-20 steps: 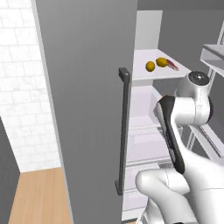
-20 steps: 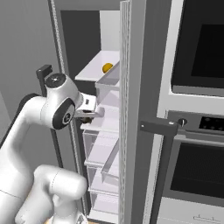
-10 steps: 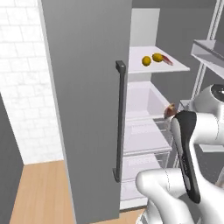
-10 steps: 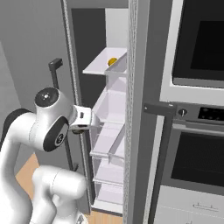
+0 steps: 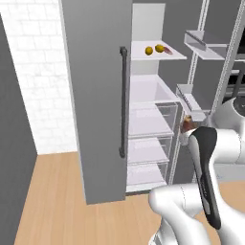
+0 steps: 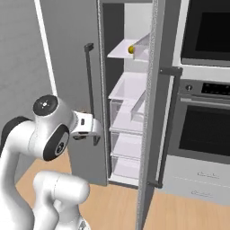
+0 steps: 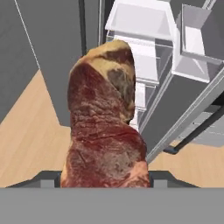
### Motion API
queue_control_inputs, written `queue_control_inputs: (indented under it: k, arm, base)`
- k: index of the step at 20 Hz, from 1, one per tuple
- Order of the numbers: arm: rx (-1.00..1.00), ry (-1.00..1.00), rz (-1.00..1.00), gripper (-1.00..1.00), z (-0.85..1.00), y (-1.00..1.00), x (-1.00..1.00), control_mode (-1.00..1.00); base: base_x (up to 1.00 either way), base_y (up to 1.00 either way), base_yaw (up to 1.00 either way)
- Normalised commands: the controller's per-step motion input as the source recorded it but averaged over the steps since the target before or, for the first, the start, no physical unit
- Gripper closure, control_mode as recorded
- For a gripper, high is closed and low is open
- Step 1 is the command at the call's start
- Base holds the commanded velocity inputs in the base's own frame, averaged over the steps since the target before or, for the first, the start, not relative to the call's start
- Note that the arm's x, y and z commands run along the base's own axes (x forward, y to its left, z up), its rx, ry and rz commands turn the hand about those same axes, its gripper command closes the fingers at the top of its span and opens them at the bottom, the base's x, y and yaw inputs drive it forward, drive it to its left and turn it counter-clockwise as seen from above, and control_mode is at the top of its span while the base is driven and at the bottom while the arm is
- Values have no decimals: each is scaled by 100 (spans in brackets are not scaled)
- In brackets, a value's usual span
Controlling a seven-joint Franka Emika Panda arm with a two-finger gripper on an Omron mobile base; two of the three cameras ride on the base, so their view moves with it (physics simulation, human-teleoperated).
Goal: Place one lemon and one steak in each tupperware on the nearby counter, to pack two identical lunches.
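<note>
A red-brown steak (image 7: pixel 105 122) stands up large in the hand view, and my gripper (image 7: pixel 105 180) is shut on its lower end. From the left base view the gripper (image 5: pixel 188 124) hangs in front of the open fridge at mid height, with a bit of the steak (image 5: pixel 185 126) showing. Two lemons (image 5: pixel 149 50) (image 5: pixel 160 48) and a second steak (image 5: pixel 169 50) lie on the fridge's top white shelf (image 5: pixel 179 56). One lemon (image 6: pixel 131 49) shows on that shelf in the right base view. The tupperware and the counter are out of view.
The grey fridge door (image 5: pixel 95 95) with its dark handle (image 5: pixel 123 100) stands shut to the left. Clear drawers (image 5: pixel 148 119) fill the fridge's lower part, and door bins (image 5: pixel 201 43) hang at right. A wall oven (image 6: pixel 206 126) sits right of the fridge. Wooden floor (image 5: pixel 52 201) lies below.
Both base views have shifted, so the base has moved: the fridge now looks farther off. The arm has come back out of the fridge with the steak still gripped.
</note>
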Motion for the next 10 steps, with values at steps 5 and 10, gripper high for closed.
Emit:
queue_control_inputs:
  k: [5,10]
  arm:
    - [0,0,0,100,0,0,0,100]
    - [0,0,0,100,0,0,0,100]
  base:
    - [-88,-13,-60]
    - [16,-96,-69]
